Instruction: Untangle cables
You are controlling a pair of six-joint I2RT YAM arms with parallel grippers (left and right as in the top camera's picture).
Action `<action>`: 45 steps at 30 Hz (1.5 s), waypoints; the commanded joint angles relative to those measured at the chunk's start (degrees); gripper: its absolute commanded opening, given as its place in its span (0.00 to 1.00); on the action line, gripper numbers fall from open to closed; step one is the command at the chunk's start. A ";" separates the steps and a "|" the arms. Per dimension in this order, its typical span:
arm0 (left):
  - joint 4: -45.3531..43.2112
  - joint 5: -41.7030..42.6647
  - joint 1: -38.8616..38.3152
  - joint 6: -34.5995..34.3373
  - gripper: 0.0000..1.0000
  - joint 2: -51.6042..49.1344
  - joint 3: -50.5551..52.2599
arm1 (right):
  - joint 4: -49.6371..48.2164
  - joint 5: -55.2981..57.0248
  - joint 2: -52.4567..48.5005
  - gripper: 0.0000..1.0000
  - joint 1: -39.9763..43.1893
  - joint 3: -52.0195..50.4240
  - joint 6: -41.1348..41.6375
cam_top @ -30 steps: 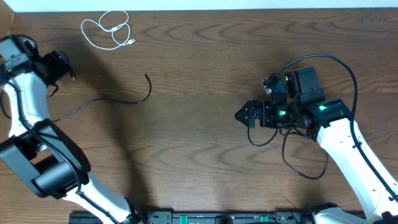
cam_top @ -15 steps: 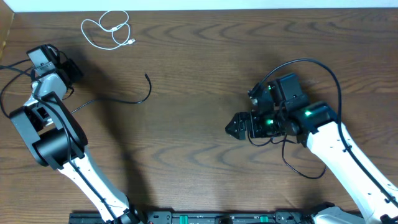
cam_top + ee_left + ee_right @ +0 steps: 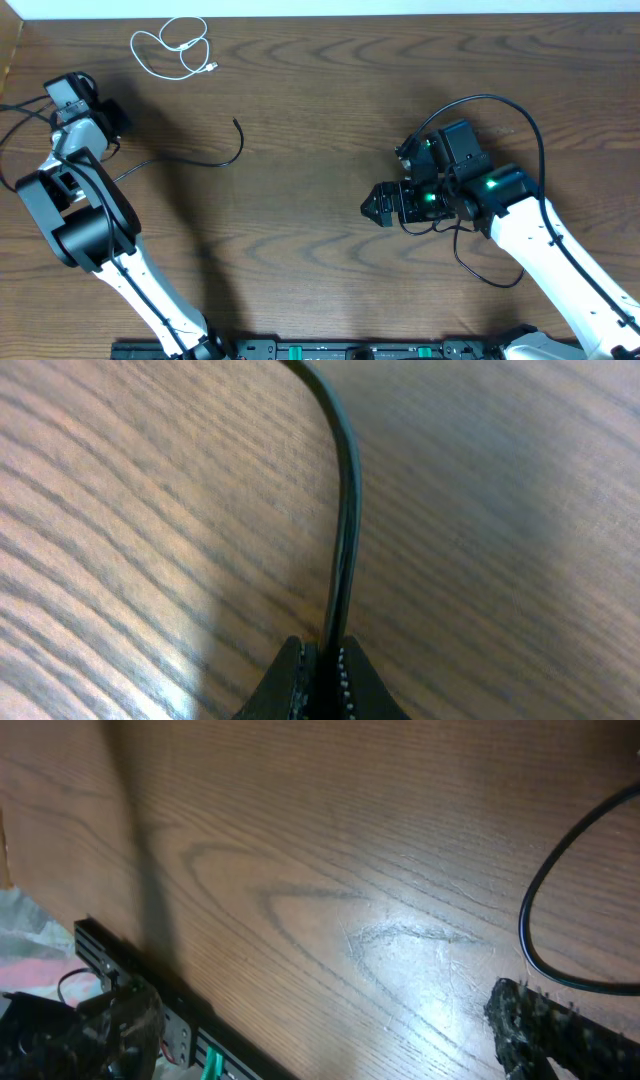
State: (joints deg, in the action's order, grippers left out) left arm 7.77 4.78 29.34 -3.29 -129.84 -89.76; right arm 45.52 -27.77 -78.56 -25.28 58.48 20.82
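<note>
black fingertips of the left gripper point(image 3: 322, 665) pressed together on a thin black flexible cord point(image 3: 350, 510), clamped tight, nothing between the pads but the cord itself. rising from the pinch, bending away over the dark brown wood-grain table point(image 3: 320, 90) and off the top of the wrist view. from overhead, sitting at the far left of the tabletop, dark head turned toward the middle.

just beyond it, a long black cord point(image 3: 200, 163) flat on the wood: hooked free end up at centre-left, then curling down and sweeping back toward the left arm point(image 3: 85, 225), slipping beneath it. same cord as the pinched one? cannot tell, join hidden by the arm.

up by the far edge, a short white cord point(image 3: 175, 48) in loose loops, small plug end at the lower right of the coil, well apart from everything black.

over to the right gripper point(image 3: 368, 207) now: low over the wood right of centre, tip aimed left. open or closed? wide open, with a dark knobbly finger showing in each lower corner of its wrist view, though a single dark wedge from above. behind it, a looping thin black cord point(image 3: 498, 284) on the table beside the white right arm point(image 3: 545, 250), any grip on it not visible.
</note>
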 commanded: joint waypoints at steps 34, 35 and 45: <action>46.21 15.74 -7.93 -27.87 0.91 16.35 1.53 | 0.55 0.48 0.59 0.99 -0.33 0.33 -3.17; 46.40 15.74 -7.96 -27.36 0.93 16.35 1.53 | 0.55 0.46 0.59 0.99 -0.33 0.33 -3.17; 48.09 3.65 -7.74 -27.52 0.94 16.35 2.43 | 0.50 0.48 0.59 0.99 -0.33 0.33 -3.45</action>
State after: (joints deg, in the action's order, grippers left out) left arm 54.89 16.43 21.47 -29.78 -113.25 -88.42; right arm 46.02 -27.24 -78.56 -25.32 58.48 18.65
